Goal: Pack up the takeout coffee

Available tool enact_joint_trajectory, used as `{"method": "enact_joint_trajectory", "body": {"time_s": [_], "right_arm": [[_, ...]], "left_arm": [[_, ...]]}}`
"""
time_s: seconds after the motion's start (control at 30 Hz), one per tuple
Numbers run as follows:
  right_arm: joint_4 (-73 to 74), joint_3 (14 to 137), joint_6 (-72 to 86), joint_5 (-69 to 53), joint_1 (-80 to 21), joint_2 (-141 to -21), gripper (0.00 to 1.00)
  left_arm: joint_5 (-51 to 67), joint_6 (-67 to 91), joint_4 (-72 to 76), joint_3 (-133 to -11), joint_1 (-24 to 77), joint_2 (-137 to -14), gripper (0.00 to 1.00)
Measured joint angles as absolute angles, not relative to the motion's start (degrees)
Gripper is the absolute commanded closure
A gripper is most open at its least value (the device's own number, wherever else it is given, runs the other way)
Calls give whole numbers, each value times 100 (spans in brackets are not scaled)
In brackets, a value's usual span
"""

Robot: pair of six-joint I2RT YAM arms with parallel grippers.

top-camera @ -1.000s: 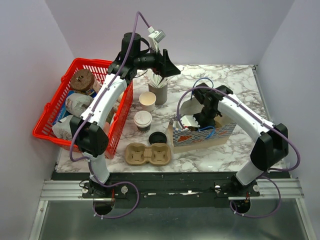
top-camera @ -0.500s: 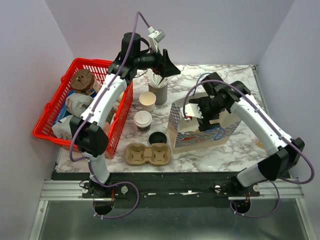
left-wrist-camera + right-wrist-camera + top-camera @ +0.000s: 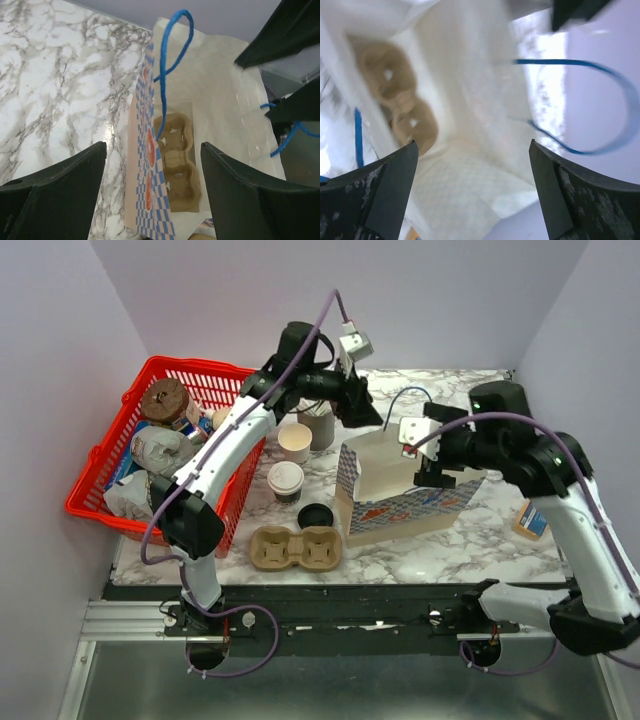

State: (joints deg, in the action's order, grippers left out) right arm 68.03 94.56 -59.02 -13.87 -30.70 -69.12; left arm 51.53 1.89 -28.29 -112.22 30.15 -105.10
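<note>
**Coffee's on the table outside the bag, both grippers up over the bag**

Marble table (image 3: 470, 550), and I'm using the paper bag (image 3: 400, 512) as my anchor for everything. Far off to the bag's left is the red basket (image 3: 190, 365), piled with stuff I can't really make out. The bag stands with its mouth open. It has a blue-checked front and a blue cord handle (image 3: 170, 60), and there's a cup tray (image 3: 175, 157) lying flat at the bottom inside.

The left gripper (image 3: 366, 414) hangs over the bag's far-left corner, fingers spread wide with nothing in them. The right gripper (image 3: 428, 462) is above the bag's mouth near the far rim, also spread wide and empty.

A second cup tray (image 3: 297, 548) sits just off the bag's near-left corner. The takeout coffee (image 3: 286, 481) stands upright left of the bag, not touching it and well clear of both grippers. A cream cup (image 3: 295, 442) is left of the bag too, farther back. The black lid (image 3: 316, 516) lies right by the bag's left side.
</note>
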Motion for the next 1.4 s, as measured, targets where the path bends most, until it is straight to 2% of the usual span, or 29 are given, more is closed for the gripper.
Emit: {"method": "enact_joint_trajectory", "body": {"time_s": [0.3, 0.43, 0.63, 0.73, 0.77, 0.9, 1.13, 1.4], "right_arm": [[4613, 9135, -4427, -388, -3026, -5708, 0], [4066, 8739, -4169, 49, -2891, -5631, 0], [3962, 8639, -3721, -172, -2108, -6014, 0], [3979, 8685, -3555, -344, -1951, -6224, 0], [3994, 8685, -3518, -401, -1946, -6261, 0], [3992, 8685, -3306, -569, -1940, -6307, 0], [3970, 8685, -3044, -718, -1938, -6329, 0], [3944, 8685, -2967, -886, -1911, -6414, 0]], "left_arm": [[4805, -989, -3682, -11489, 3570, -10663, 18], [4576, -1122, -3745, -11666, 3651, -10884, 23], [4230, -1162, -3739, -11719, 3688, -11174, 33], [4150, -1155, -3739, -11745, 3699, -11262, 19], [4139, -1140, -3739, -11745, 3699, -11262, 2], [4018, -1120, -3457, -11434, 3699, -11008, 2], [3551, -1299, -3586, -11024, 3465, -9771, 2], [3505, -3186, -5583, -10906, 2792, -9008, 1]]}}
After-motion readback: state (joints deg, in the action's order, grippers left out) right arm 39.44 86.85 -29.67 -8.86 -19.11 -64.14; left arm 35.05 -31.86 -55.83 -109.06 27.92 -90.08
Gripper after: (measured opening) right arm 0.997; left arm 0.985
